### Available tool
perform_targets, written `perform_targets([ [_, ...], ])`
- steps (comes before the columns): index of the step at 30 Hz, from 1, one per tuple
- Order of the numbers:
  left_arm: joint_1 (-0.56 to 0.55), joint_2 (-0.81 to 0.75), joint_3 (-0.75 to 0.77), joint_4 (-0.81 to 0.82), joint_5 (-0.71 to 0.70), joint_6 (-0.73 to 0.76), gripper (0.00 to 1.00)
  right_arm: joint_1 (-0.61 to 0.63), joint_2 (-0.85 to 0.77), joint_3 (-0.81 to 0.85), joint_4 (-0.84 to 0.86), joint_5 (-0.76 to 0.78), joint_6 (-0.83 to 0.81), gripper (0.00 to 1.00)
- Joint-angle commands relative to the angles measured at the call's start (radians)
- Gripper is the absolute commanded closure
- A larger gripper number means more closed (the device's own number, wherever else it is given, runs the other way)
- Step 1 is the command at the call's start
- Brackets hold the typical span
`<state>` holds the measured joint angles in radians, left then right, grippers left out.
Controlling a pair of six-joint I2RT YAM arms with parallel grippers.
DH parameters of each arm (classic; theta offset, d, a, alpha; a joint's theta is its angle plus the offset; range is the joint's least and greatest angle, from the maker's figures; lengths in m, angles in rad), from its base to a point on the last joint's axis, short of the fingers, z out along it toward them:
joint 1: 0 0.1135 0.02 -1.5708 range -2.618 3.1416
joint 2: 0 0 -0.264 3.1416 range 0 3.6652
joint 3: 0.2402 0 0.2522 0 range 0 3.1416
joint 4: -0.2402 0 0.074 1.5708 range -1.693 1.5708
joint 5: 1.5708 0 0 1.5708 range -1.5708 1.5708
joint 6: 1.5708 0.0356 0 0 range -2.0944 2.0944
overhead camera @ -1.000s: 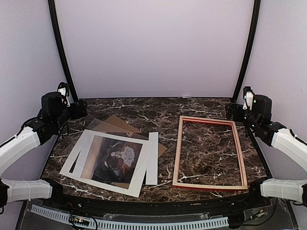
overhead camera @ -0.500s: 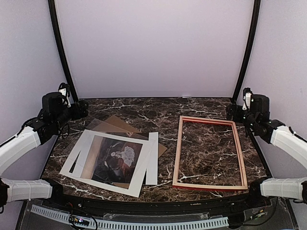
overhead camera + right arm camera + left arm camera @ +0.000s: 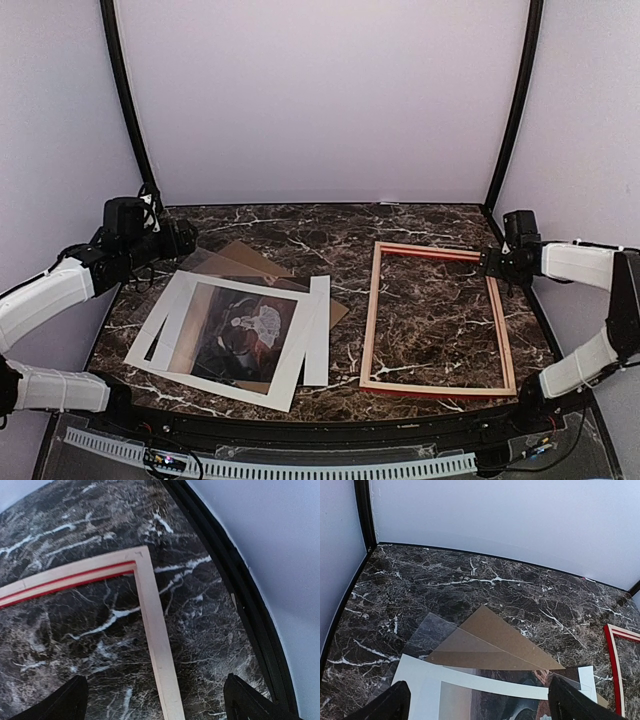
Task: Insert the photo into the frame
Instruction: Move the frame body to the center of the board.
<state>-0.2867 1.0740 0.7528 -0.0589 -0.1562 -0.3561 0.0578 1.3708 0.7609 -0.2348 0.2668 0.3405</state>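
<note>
Photo (image 3: 240, 335) lies picture side up at the lower left of the top view, flat and a little askew, its dark picture with a pale figure ringed by white margins. A white mat (image 3: 320, 335) shows as a strip along its right side; how the two overlap on the left I cannot tell. A brown board (image 3: 250, 258) and a clear sheet (image 3: 203, 262) stick out from under the stack toward the upper left, the sheet lying over part of the board. All rest on the dark marble surface (image 3: 300, 225).

Frame (image 3: 368, 320) lies flat at the right of the top view, apart from the stack, with a narrow band of marble between them. Its pale wood side faces up, red shows along its near and far rails, and marble shows through its opening.

Left gripper (image 3: 185, 238) hangs at the left of the top view, just past the stack's far corner. In the left wrist view its fingers (image 3: 390, 705) stand wide apart at the lower corners, open and holding nothing, with the board and the photo's white margin below.

Right gripper (image 3: 490, 262) sits at the frame's upper right corner. In the right wrist view its fingers (image 3: 65, 700) are also spread wide and open, and the frame's right rail runs down between them. I cannot tell whether they touch it.
</note>
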Motion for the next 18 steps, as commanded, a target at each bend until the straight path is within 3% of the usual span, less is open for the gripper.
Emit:
perform_targets([
  [1,-0.009,-0.01,0.014,0.003,0.043,-0.029,0.01,-0.04,0.079,-0.029,0.06,-0.084,0.029,0.06],
  [18,-0.012,-0.003,0.002,0.031,0.075,-0.045,0.01,-0.103,0.277,-0.001,0.101,-0.203,-0.018,0.57],
])
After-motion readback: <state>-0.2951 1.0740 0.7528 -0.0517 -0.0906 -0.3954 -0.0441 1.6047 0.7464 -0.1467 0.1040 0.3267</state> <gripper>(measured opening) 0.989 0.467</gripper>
